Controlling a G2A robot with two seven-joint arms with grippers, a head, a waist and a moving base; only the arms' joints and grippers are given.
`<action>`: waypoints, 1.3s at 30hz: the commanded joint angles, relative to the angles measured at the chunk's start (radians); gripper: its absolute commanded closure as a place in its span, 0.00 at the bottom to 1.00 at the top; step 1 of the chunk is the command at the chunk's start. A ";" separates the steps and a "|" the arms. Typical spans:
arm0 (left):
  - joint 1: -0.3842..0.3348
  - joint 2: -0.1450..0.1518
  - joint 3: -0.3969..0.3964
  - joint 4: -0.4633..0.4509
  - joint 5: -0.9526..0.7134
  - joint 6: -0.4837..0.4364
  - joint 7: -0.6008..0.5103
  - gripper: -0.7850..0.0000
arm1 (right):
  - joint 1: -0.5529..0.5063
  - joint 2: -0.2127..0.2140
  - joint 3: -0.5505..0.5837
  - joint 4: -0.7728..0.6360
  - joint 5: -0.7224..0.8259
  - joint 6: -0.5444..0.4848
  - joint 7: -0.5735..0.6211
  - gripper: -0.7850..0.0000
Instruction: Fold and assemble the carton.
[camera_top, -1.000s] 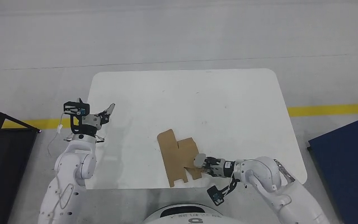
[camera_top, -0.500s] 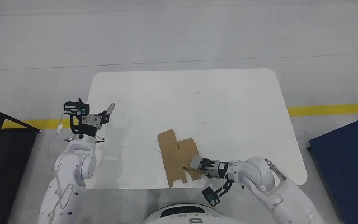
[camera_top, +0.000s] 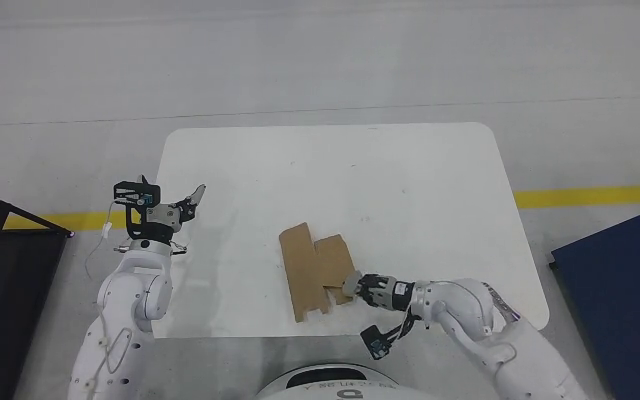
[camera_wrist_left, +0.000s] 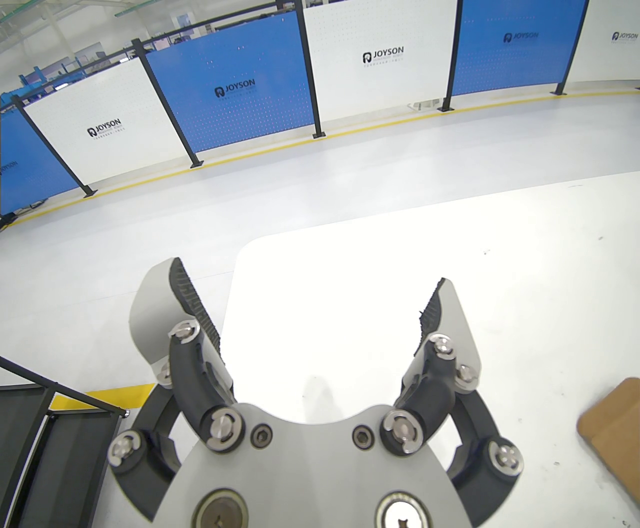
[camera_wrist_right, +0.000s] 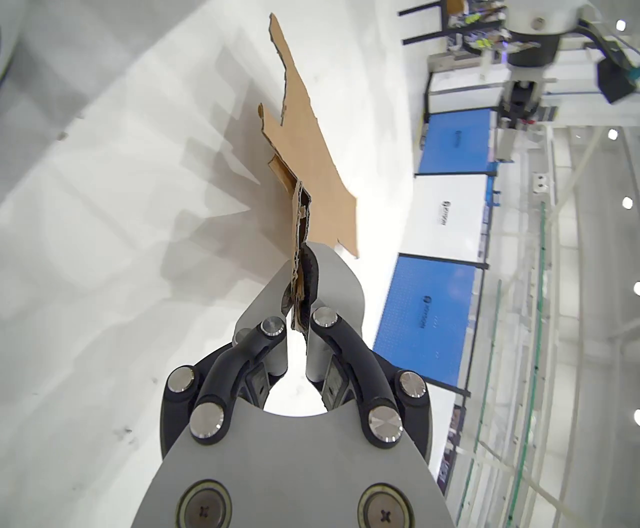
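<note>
A flat brown cardboard carton (camera_top: 312, 272) lies near the front edge of the white table (camera_top: 400, 180), a little left of the middle. My right gripper (camera_top: 354, 286) is shut on the carton's near right edge. In the right wrist view the carton (camera_wrist_right: 310, 150) is lifted at one side, its corrugated edge clamped between the fingers of the right gripper (camera_wrist_right: 300, 280). My left gripper (camera_top: 193, 196) hangs open over the table's left edge, far from the carton. In the left wrist view the left gripper (camera_wrist_left: 310, 295) has nothing between its fingers, and a carton corner (camera_wrist_left: 612, 425) shows off to the side.
A black frame (camera_top: 25, 250) stands beside the table on the left and a blue panel (camera_top: 605, 290) on the right. A yellow floor line (camera_top: 575, 197) runs behind. Blue and white partition panels (camera_wrist_left: 240, 90) stand beyond the table.
The carton has shifted slightly back and left and its right edge has come up with the right gripper. The left arm has kept still.
</note>
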 joint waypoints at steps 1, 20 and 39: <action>0.000 0.000 0.000 0.000 0.000 0.000 0.000 0.00 | -0.049 0.003 0.069 -0.031 0.047 0.106 0.064 1.00; 0.000 0.000 0.000 0.000 0.000 0.000 0.000 0.00 | -0.243 0.010 0.286 -0.176 0.215 0.386 0.174 1.00; 0.000 0.000 0.000 0.000 0.000 0.000 0.000 0.00 | -0.155 0.033 0.345 -0.402 -0.293 0.376 0.352 1.00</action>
